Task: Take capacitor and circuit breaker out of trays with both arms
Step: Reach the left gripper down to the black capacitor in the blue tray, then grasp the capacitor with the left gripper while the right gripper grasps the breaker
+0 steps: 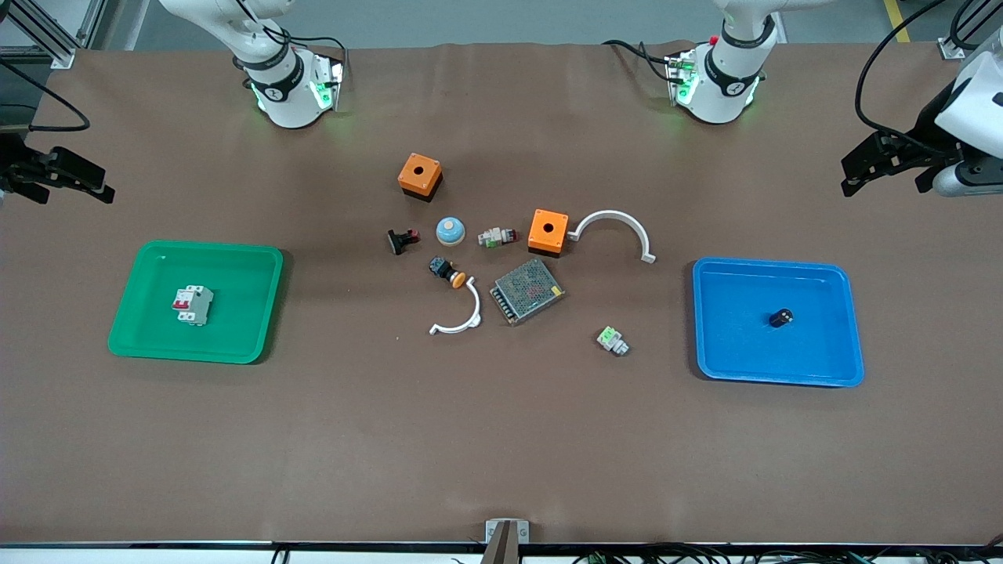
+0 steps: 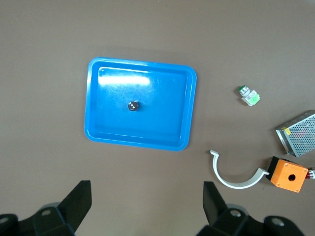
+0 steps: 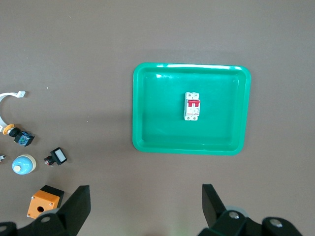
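Capacitor: in blue tray; light, rigid, apt to roll; grip round body. Circuit breaker: in green tray; stiff block; pinch long flat sides. Left gripper, right gripper: fingers apart, high above worktop, empty.

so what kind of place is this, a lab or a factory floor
Most likely a robotics lab bench set up for sorting practice: a brown-covered table, electrical parts such as a metal power supply scattered mid-table, and a green tray and a blue tray each holding one part.
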### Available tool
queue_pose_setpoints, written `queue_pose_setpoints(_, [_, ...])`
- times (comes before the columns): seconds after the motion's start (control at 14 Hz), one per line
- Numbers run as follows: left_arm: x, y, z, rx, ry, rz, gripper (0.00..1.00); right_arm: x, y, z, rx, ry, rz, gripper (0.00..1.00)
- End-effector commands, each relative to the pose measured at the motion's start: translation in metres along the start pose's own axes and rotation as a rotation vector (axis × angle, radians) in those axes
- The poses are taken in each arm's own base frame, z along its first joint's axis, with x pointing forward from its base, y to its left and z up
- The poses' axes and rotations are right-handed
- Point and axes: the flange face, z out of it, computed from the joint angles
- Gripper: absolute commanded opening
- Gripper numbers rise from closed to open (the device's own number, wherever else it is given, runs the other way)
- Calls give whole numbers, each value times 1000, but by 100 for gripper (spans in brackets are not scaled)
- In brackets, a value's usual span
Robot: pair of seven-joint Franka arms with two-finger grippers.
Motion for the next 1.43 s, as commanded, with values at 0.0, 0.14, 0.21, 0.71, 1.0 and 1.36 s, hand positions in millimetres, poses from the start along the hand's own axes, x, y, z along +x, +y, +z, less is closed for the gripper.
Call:
queue_pose_setpoints(0.0, [6, -9, -2, 9, -7, 4, 100, 0, 3, -4, -1, 4, 22, 100])
queue_pose_setpoints(0.14, [13, -18, 0, 18, -9, -12, 100, 0, 4, -2, 1, 1, 16, 100])
queue_pose_setpoints(0.21, [18, -17, 10, 18, -27, -10, 100, 0, 4, -2, 1, 1, 14, 100])
queue_pose_setpoints(0.71, [55, -68, 184, 5, -87, -209, 100, 13, 24, 3, 3, 8, 55, 100])
queue_pose_setpoints(1.0, [51, -72, 285, -6, -111, -238, 99, 75, 64, 75, -17, -61, 107, 100])
queue_pose_setpoints(1.36, [59, -87, 383, -34, -105, -268, 85, 90, 100, 145, -11, -78, 127, 100])
